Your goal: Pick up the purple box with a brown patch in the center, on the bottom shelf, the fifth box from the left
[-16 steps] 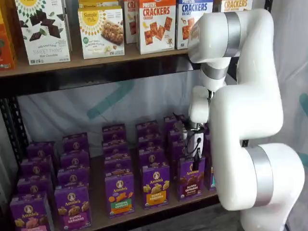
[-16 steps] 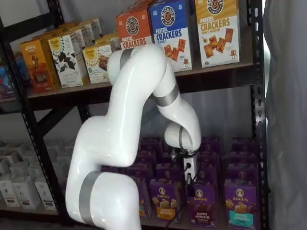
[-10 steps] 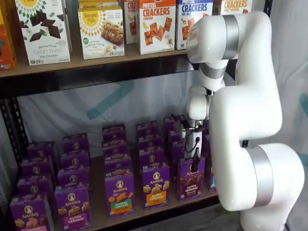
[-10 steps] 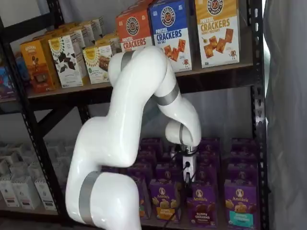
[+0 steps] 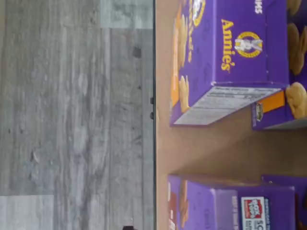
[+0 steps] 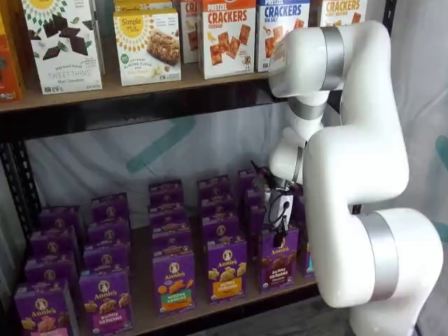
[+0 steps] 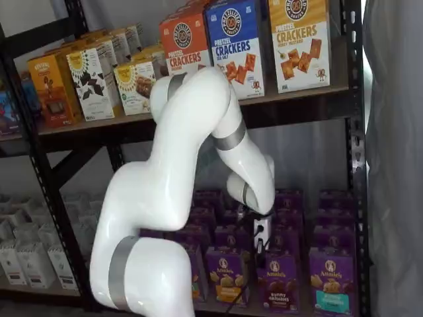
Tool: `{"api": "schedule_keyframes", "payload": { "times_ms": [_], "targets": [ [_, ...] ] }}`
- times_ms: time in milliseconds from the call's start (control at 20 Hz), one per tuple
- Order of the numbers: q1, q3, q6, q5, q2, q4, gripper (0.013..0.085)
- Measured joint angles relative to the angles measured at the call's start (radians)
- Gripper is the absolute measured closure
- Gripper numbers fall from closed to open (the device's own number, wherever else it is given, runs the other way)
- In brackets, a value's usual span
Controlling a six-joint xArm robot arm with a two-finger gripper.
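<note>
The purple box [image 6: 278, 260] with the dark brown "Bunny Grahams" band stands upright at the front of the bottom shelf [image 6: 143, 316]. It also shows in the other shelf view [image 7: 277, 282]. My gripper [image 6: 279, 234] hangs just above this box's top edge in both shelf views [image 7: 260, 246]. Its white body and dark fingers show side-on, and no gap or grasp can be made out. The wrist view, turned on its side, shows the shelf board [image 5: 206, 148] between two purple Annie's cartons, with no fingers in it.
Rows of purple Annie's cartons fill the bottom shelf, with an orange-band carton [image 6: 226, 269] left of the target and a teal-patch carton [image 7: 330, 288] to its right. Cracker boxes [image 6: 227, 36] stand on the higher board. The white arm [image 6: 357, 175] stands in front. Grey floor [image 5: 72, 120] lies below.
The arm's upper links have swung slightly and the wrist has shifted a little toward the shelf. The gripper stays just above the brown-band box, and no box has moved.
</note>
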Motion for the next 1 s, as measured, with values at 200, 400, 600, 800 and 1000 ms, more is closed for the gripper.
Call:
{"api": "schedule_keyframes", "payload": {
  "times_ms": [200, 400, 600, 800, 1000],
  "targets": [
    [-0.001, -0.034, 0.033, -0.022, 0.04, -0.04, 0.013],
    [-0.003, -0.071, 0.089, -0.024, 0.077, -0.103, 0.013],
    [-0.005, -0.112, 0.203, -0.013, 0.115, -0.229, 0.013],
    [0.0, -0.148, 0.257, -0.007, 0.151, -0.283, 0.013],
    [0.002, -0.167, 0.297, -0.016, 0.174, -0.324, 0.013]
  ]
}}
